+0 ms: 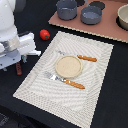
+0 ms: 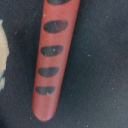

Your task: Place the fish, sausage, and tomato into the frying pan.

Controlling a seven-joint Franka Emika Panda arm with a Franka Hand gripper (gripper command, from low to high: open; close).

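Note:
The sausage [image 2: 52, 55] fills the wrist view: reddish-brown with dark grill marks, lying on the black table. In the exterior view it [image 1: 18, 69] pokes out under my gripper [image 1: 17, 62] at the exterior view's left, off the placemat. My gripper is low over it; its fingers do not show clearly. The tomato [image 1: 44, 34] sits on the black table beyond the gripper. The frying pan [image 1: 91, 15] stands on the brown board at the back. A pale shape [image 2: 2, 55] at the wrist view's edge may be the fish; I cannot tell. The fish does not show in the exterior view.
A taller blue-grey pot [image 1: 66, 9] stands beside the pan, and a beige bowl [image 1: 123, 17] at the exterior view's right. A striped placemat [image 1: 35, 85] holds a beige plate [image 1: 68, 66], a knife [image 1: 80, 57] and a fork [image 1: 65, 80].

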